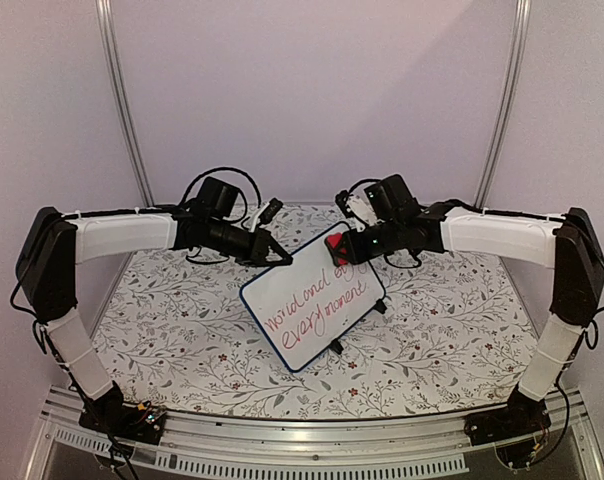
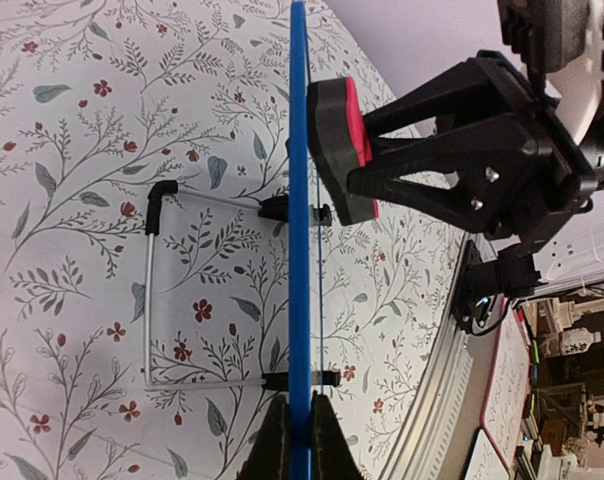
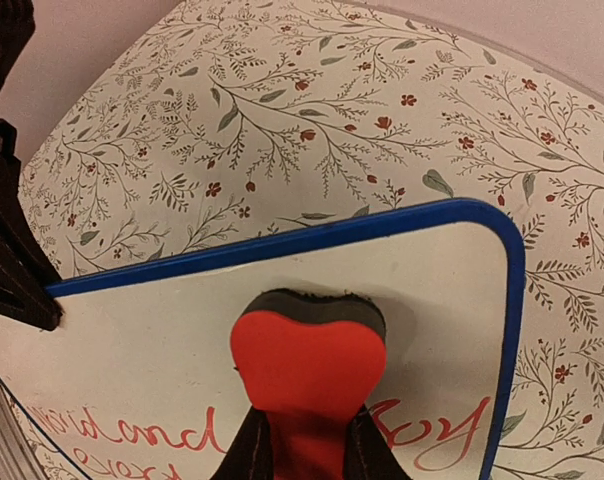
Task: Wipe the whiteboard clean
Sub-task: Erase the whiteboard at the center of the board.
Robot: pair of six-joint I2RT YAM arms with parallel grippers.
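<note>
The whiteboard (image 1: 312,308) has a blue frame and red handwriting, and stands tilted on its wire stand mid-table. My left gripper (image 1: 273,252) is shut on its top left edge; in the left wrist view the blue edge (image 2: 299,250) runs between my fingertips (image 2: 299,432). My right gripper (image 1: 344,248) is shut on a red eraser (image 1: 336,243) with a black felt pad. The eraser (image 3: 307,360) presses against the board's upper right area (image 3: 432,290), just above the red writing. The eraser also shows edge-on in the left wrist view (image 2: 342,150).
The table has a floral cloth (image 1: 182,330). The board's wire stand (image 2: 157,290) rests on the cloth behind the board. A metal rail (image 1: 312,440) runs along the near edge. White walls enclose the back.
</note>
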